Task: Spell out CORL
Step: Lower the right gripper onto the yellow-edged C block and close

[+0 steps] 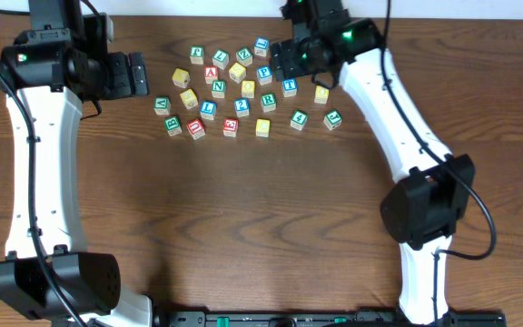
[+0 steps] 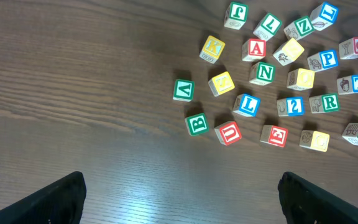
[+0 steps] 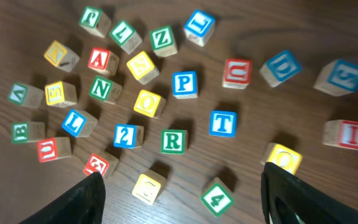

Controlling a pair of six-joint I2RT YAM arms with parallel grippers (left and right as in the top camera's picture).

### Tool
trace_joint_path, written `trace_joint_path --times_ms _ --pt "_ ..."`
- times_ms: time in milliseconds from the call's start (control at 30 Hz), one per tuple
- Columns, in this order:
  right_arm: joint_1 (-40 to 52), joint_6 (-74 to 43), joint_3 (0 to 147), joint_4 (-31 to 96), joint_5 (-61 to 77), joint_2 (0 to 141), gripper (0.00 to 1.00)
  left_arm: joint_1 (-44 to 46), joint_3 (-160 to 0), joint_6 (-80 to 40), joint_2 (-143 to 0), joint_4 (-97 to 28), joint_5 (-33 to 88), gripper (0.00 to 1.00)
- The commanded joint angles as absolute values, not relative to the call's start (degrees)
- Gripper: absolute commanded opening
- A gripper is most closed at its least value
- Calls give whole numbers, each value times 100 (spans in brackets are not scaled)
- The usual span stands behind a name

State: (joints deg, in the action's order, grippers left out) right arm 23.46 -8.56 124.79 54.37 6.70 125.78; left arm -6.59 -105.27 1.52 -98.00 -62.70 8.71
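Observation:
Several lettered wooden blocks lie scattered at the table's far middle. In the right wrist view I see a yellow C (image 3: 148,188), a yellow O (image 3: 148,102), a green R (image 3: 172,142) and a blue L (image 3: 74,122). Overhead they are the C (image 1: 262,127), O (image 1: 248,88), R (image 1: 268,100) and L (image 1: 208,109). My right gripper (image 3: 182,184) is open and empty, hovering above the cluster's right side (image 1: 289,58). My left gripper (image 2: 180,190) is open and empty, left of the blocks (image 1: 138,74). The left wrist view shows the L (image 2: 247,104) and R (image 2: 330,102).
Other blocks surround them: a red A (image 3: 103,60), green N (image 3: 101,89), blue P (image 3: 184,84), blue T (image 3: 222,123), green 4 (image 3: 217,199) and a second yellow O (image 3: 283,157). Bare wood (image 1: 261,209) spreads in front of the cluster.

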Motion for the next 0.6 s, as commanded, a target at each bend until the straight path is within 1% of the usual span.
trace_joint_path --times_ms 0,67,133,167,233,367,567 --pt "2445 -1122 12578 5478 329 12857 73 -642 -10674 189 -9810 -6285 902 98" --pt "2443 -1262 12578 5522 333 12925 70 -642 -10674 189 -9810 -6285 902 97" --pt "2443 -1555 12578 5647 388 12969 65 -642 -10674 189 -9810 -6285 902 98" --pt "2445 -1581 12578 5704 462 12984 64 -642 -10674 189 -9810 -6285 902 98" --pt "2493 -1584 12578 5830 532 13021 62 -642 -10674 189 -9810 -6285 902 98" --pt "2633 -1592 12575 6027 464 13104 62 -642 -10674 189 -9810 -6285 902 98" --pt "2829 -2016 12492 6243 467 13277 57 -642 -10674 189 -9810 -6285 902 98"
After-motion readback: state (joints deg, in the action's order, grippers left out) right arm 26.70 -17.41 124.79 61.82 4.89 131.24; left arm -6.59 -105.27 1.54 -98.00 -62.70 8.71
